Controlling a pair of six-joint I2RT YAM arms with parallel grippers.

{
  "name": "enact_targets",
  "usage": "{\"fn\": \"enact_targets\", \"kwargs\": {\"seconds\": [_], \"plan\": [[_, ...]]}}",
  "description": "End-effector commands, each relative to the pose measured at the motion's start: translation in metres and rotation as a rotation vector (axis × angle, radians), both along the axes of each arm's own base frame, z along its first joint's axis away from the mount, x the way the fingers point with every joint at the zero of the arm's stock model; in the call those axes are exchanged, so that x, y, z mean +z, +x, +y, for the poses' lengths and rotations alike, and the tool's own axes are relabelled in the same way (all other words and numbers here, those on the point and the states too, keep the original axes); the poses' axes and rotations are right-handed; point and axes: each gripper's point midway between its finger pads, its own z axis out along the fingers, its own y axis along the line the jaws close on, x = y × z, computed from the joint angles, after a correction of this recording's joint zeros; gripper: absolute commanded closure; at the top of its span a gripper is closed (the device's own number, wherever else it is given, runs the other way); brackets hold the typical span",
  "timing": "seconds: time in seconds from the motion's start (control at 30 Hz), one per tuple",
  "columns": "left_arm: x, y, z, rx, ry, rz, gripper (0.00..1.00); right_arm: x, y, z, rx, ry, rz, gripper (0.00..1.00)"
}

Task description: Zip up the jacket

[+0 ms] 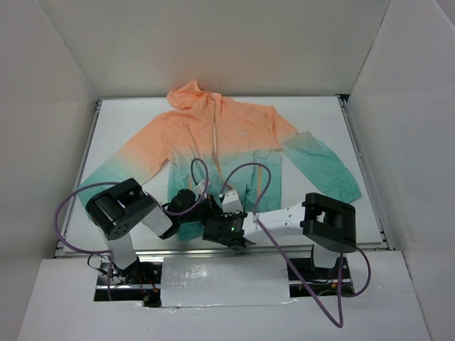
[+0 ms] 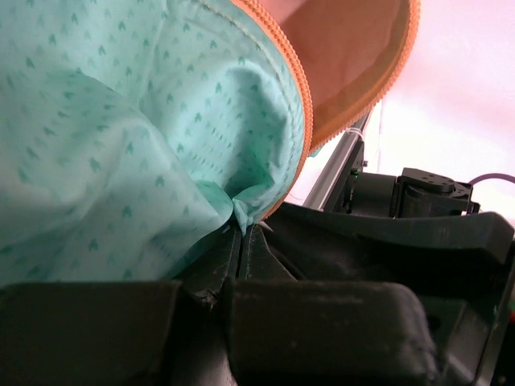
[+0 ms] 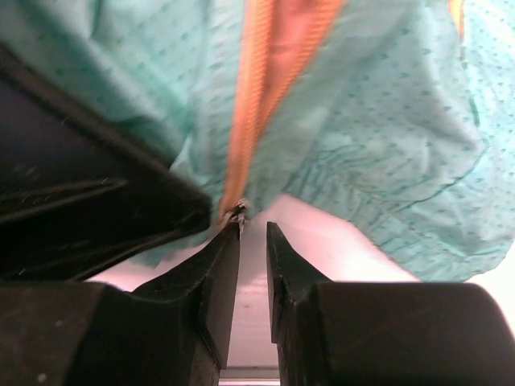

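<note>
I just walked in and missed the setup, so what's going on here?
A jacket lies flat on the table, and both end effectors are at its bottom hem. The left end effector is shut on teal fabric beside the orange zipper. The right end effector, fingers slightly apart, sits at the zipper's lower end, by a small metal piece. The zipper there is not yet closed.

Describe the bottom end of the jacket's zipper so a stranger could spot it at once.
On the white table lies the jacket, hood at the far side. Follow its front zipper down to the teal hem. The zipper end is the small greyish bit at the foot of the orange tape, at the tip of the right pincer; it alone is grey among teal cloth.
</note>
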Motion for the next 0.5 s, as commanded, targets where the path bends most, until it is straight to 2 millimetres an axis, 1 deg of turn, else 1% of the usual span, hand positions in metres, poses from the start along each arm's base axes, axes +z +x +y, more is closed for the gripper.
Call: {"fn": "enact_targets", "kwargs": {"seconds": [0.0,0.1,0.27,0.37,0.47], "plan": [[0.007,-0.008,-0.003,-0.053,-0.013,-0.041,1.00,0.008,0.014,-0.014,-0.032,-0.065,-0.061,0.75],[0.008,-0.008,-0.003,-0.055,-0.014,-0.045,1.00,0.008,0.015,-0.015,-0.033,-0.064,-0.058,0.75],[0.009,-0.008,-0.004,-0.055,-0.019,-0.044,1.00,0.011,0.015,-0.004,0.003,-0.028,-0.054,0.73],[0.010,-0.008,-0.004,-0.059,-0.019,-0.045,1.00,0.008,0.013,0.003,0.047,-0.017,-0.032,0.71],[0.010,-0.007,-0.005,-0.061,-0.019,-0.048,1.00,0.007,0.011,0.006,0.068,-0.001,-0.021,0.71]]}}
